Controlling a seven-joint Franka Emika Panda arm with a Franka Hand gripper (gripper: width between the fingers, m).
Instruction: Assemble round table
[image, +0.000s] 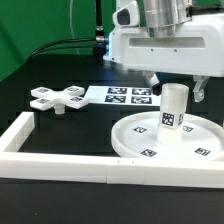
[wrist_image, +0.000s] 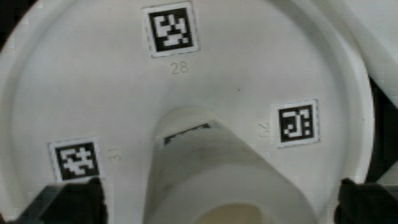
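The large round disc (image: 160, 138) lies flat at the exterior view's right, its tags facing up. The short cylinder leg (image: 175, 110) stands upright on the disc's middle. My gripper (image: 177, 86) hangs right over the leg, open, with one finger on each side of its top and a gap on both sides. In the wrist view the disc (wrist_image: 196, 90) fills the frame, the leg (wrist_image: 240, 185) rises toward the camera between my dark fingers (wrist_image: 64, 200), and my gripper (wrist_image: 214, 205) does not touch it. The cross-shaped piece (image: 58, 97) lies on the table at the left.
The marker board (image: 125, 95) lies flat behind the disc, beside the cross-shaped piece. A long white square-bar frame (image: 40, 160) runs along the front and up the left side. Black cables lie at the back left.
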